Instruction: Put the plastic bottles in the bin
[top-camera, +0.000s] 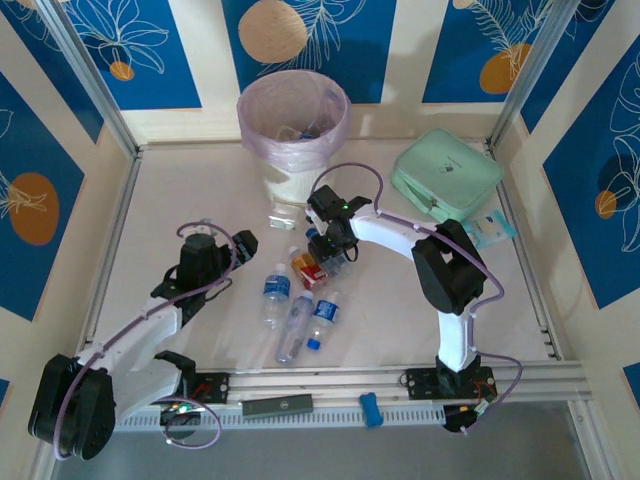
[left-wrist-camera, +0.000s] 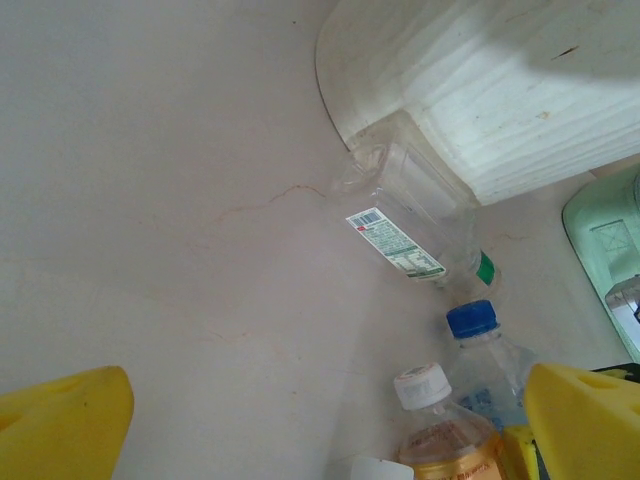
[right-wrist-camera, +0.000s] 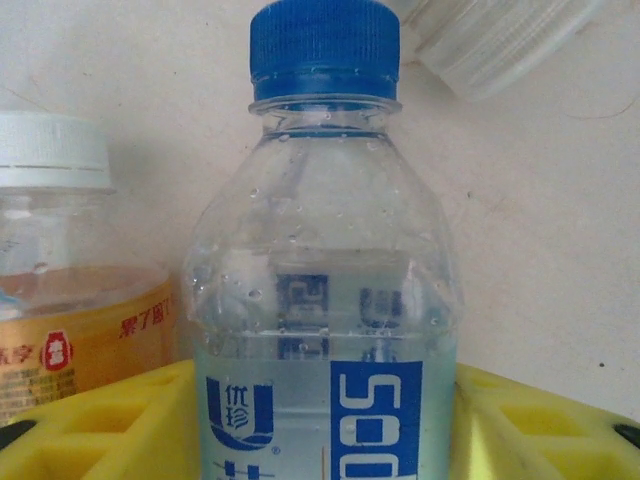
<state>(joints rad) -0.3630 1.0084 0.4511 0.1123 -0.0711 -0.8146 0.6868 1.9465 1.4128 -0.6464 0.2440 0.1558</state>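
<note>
Blue-capped bottle (right-wrist-camera: 325, 300), clear with a blue and white label, is pinched between the yellow fingers (right-wrist-camera: 90, 430) of the right gripper (top-camera: 335, 255), with a pad against each side of its lower body. Just beside it is a white-capped bottle (right-wrist-camera: 60, 300) with an orange label; whether the two touch cannot be told. Both are in the middle of the table (top-camera: 180, 190), near the front of the bin (top-camera: 285, 185), a round white bucket lined with a pink bag, with a few bottles showing inside. A clear bottle with a green cap (left-wrist-camera: 410, 210) lies on its side, its base against the foot of the bin. Nearer the arm bases, three bottles (top-camera: 296, 325) lie close together on the table, apart from either gripper. The left gripper (left-wrist-camera: 320, 425) hangs to the left of this group, jaws spread wide with nothing between them, above bare table. A mint green pouch (top-camera: 445, 175) lies at the far right, well apart from the bottles, with a small packet (top-camera: 490, 230) just beside its near edge.
</note>
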